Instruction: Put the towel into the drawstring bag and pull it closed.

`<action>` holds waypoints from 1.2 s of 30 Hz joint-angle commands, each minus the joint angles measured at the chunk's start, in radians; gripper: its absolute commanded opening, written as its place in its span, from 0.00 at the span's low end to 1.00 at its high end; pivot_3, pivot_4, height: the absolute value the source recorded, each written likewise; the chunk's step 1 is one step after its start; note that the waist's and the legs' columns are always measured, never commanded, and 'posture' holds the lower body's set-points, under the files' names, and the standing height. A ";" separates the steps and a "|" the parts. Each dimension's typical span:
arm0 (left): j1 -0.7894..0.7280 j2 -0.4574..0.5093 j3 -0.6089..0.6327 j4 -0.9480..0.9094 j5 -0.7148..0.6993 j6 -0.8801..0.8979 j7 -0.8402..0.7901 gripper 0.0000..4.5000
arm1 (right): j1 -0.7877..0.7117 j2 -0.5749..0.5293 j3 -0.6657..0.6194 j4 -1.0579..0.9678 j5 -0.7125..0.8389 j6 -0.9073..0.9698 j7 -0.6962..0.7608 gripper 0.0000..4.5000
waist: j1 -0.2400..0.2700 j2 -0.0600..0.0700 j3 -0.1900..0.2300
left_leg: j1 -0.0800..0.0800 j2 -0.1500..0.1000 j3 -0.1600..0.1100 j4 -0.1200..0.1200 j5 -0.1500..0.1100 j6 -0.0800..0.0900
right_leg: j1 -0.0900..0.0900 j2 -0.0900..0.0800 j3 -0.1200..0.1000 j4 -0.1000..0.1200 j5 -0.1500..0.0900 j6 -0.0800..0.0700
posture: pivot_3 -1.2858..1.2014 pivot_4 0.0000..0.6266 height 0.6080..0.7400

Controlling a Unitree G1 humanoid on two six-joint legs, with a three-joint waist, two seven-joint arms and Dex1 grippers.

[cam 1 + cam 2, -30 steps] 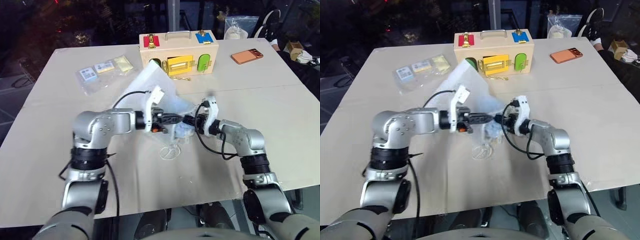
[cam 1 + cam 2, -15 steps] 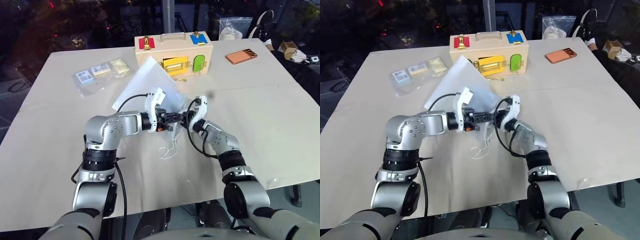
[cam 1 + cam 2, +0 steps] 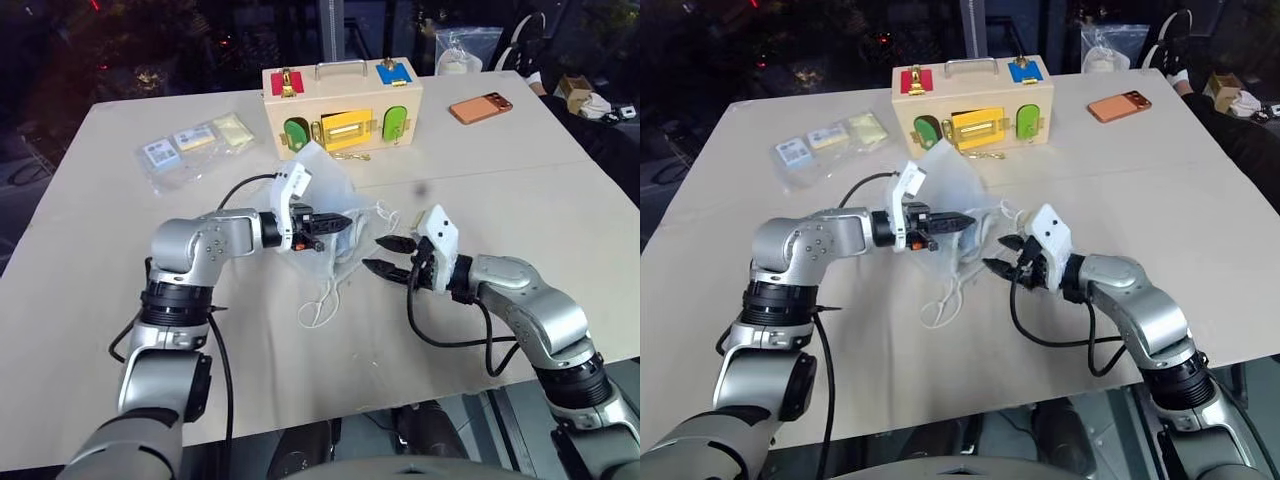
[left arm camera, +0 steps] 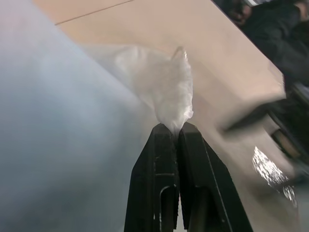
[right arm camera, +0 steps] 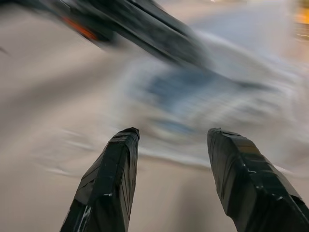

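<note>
The left tool (image 3: 342,222) is clamped on a fold of the drawstring bag (image 3: 325,205), holding the sheer pouch lifted off the table (image 3: 520,200). A bluish lump seen through the mesh just ahead of the right tool (image 3: 390,257) looks like the towel (image 5: 193,89), so the loading step seems done. The right tool's fingers stand apart and empty just beside the bag, and its white cord loops (image 3: 322,300) trail slack on the table below both tools, so pulling the mouth closed is what is left.
</note>
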 commanded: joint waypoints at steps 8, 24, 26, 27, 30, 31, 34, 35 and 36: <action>-0.086 0.125 0.002 0.077 0.047 -0.087 -0.168 0.00 | 0.006 0.153 -0.046 0.263 -0.072 -0.185 -0.118 0.98 | -0.002 0.000 0.000 | -0.001 0.000 -0.001 -0.001 0.000 0.000 | -0.001 0.000 0.000 -0.001 0.000 0.000 | 0.52 0.24 1.00; -0.092 0.127 -0.004 0.058 0.076 -0.074 -0.185 0.00 | -0.212 0.342 -0.104 0.689 -0.148 -0.378 -0.251 0.80 | -0.009 0.000 0.000 | -0.001 0.001 0.000 0.000 0.000 0.000 | -0.001 0.003 0.001 0.001 0.000 0.000 | 0.52 0.24 1.00; -0.095 0.128 -0.006 0.068 0.083 -0.083 -0.188 0.00 | -0.227 0.333 -0.097 0.713 -0.167 -0.392 -0.250 0.64 | -0.010 0.000 0.000 | 0.000 0.000 0.000 0.000 0.000 0.000 | -0.001 0.003 0.001 0.001 0.000 0.000 | 0.52 0.24 1.00; -0.097 0.128 -0.007 0.077 0.089 -0.090 -0.190 0.00 | -0.228 0.327 -0.096 0.709 -0.172 -0.393 -0.245 0.53 | -0.010 0.000 0.000 | 0.000 0.000 0.000 0.000 0.000 0.000 | -0.001 0.003 0.001 0.001 0.000 0.000 | 0.52 0.24 1.00; -0.089 0.139 -0.023 0.093 0.115 -0.127 -0.209 0.00 | -0.220 0.312 -0.097 0.652 -0.168 -0.369 -0.226 0.22 | -0.009 0.000 0.000 | 0.000 0.001 -0.001 0.000 0.000 0.000 | -0.001 0.004 0.000 0.001 0.000 0.000 | 0.52 0.24 1.00; -0.082 0.144 -0.027 0.093 0.123 -0.140 -0.217 0.00 | -0.214 0.308 -0.093 0.627 -0.168 -0.357 -0.219 0.13 | -0.009 0.000 0.000 | 0.000 0.000 0.000 0.000 0.000 0.000 | -0.001 0.004 0.001 0.001 0.000 0.000 | 0.52 0.24 1.00; -0.059 0.163 0.015 0.108 0.099 -0.137 -0.240 0.00 | -0.195 0.307 -0.086 0.550 -0.163 -0.326 -0.209 0.01 | -0.010 0.000 0.000 | -0.001 0.000 0.000 0.000 0.000 0.000 | -0.002 0.003 0.001 0.001 0.000 0.000 | 0.52 0.24 1.00; -0.041 0.175 0.058 0.104 0.074 -0.139 -0.249 0.00 | -0.190 0.310 -0.086 0.523 -0.158 -0.312 -0.208 0.01 | -0.015 0.000 0.000 | -0.001 0.001 -0.001 0.000 0.000 0.000 | -0.002 0.004 0.001 0.001 0.000 0.000 | 0.52 0.24 1.00; -0.026 0.182 0.103 0.097 0.042 -0.131 -0.256 0.07 | -0.186 0.312 -0.083 0.501 -0.158 -0.302 -0.207 0.00 | -0.018 0.000 0.000 | -0.001 0.001 0.000 -0.001 0.000 0.000 | -0.003 0.004 0.003 0.002 0.000 0.000 | 0.52 0.24 1.00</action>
